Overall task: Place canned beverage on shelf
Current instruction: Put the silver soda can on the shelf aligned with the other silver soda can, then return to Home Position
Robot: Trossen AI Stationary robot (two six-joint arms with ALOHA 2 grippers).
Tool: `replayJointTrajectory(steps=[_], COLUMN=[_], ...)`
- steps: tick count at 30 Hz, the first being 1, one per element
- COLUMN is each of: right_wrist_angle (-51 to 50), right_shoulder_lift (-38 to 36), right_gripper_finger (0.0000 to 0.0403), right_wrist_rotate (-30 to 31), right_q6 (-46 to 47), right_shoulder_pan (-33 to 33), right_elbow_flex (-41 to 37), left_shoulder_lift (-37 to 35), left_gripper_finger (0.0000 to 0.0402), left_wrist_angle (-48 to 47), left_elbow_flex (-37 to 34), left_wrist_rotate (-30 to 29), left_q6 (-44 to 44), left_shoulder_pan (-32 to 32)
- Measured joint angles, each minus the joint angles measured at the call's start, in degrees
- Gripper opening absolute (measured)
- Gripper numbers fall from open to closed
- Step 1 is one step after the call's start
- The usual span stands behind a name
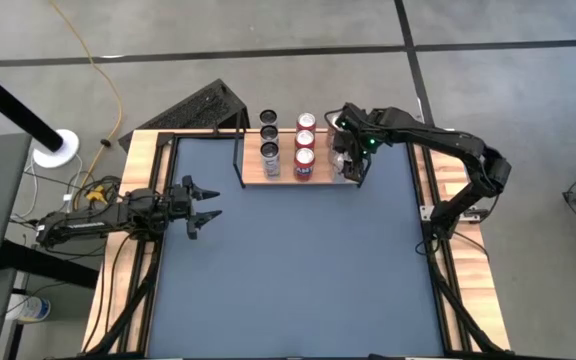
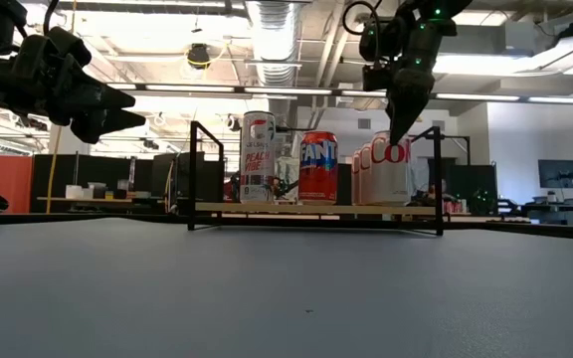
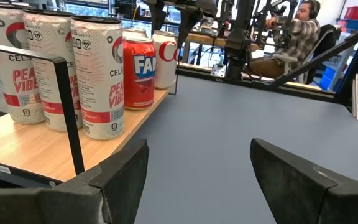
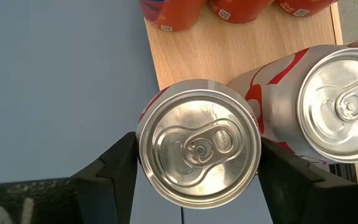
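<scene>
Worktop [image 1: 298, 270]: a flat, matte dark-blue surface bordered by light wooden side rails [image 1: 133, 180], bare across its middle and near part. Shelf [image 1: 318, 176]: a small rectangular light-wood board on a thin black wire frame, standing at the far edge of the worktop. On the shelf, three tall white-and-pink slim cans [image 1: 269, 140] stand in a row at its left end, and orange-red soda cans [image 1: 305, 145] stand in a row at its middle.

Right claw [image 4: 197, 171] is at the right end of the shelf, pointing down, its two dark fingers [image 4: 114, 171] set close on either side of a red-and-white canned beverage [image 4: 197, 148], which stands upright at the front corner of the board; whether the pads press the can cannot be told. A second red-and-white can [image 4: 344, 102] stands just behind it on the shelf.

Left claw [image 1: 200, 204] hangs above the worktop well to the left of the shelf, fingers apart and holding nothing.

Room beyond the shelf: grey concrete floor [image 1: 298, 40], exposed ceiling ducting [image 2: 282, 30], desks with monitors, and a seated person in a plaid shirt [image 3: 291, 37].
</scene>
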Motion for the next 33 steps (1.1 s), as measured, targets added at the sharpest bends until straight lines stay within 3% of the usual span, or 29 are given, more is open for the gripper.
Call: replayJointTrajectory(steps=[13, 24, 33], right_wrist_angle=[0.5, 0.8, -0.7], right_shoulder_lift=[0.0, 0.0, 0.0], right_gripper_finger=[0.0259, 0.0361, 0.0372], right_wrist_rotate=[0.3, 0.8, 3.2], right_q6=[0.2, -0.3, -0.3], right_shoulder_pan=[0.0, 0.0, 1.1], right_elbow_flex=[0.0, 0.0, 4.5], left_shoulder_lift=[0.0, 0.0, 0.0], left_gripper_finger=[0.0269, 0.0269, 0.0269], left_wrist_angle=[0.0, 0.0, 0.0], left_elbow_flex=[0.0, 0.0, 0.0], left_wrist_rotate=[0.0, 0.0, 0.0], left_q6=[0.0, 0.0, 0.0], left_shoulder_pan=[0.0, 0.0, 0.0])
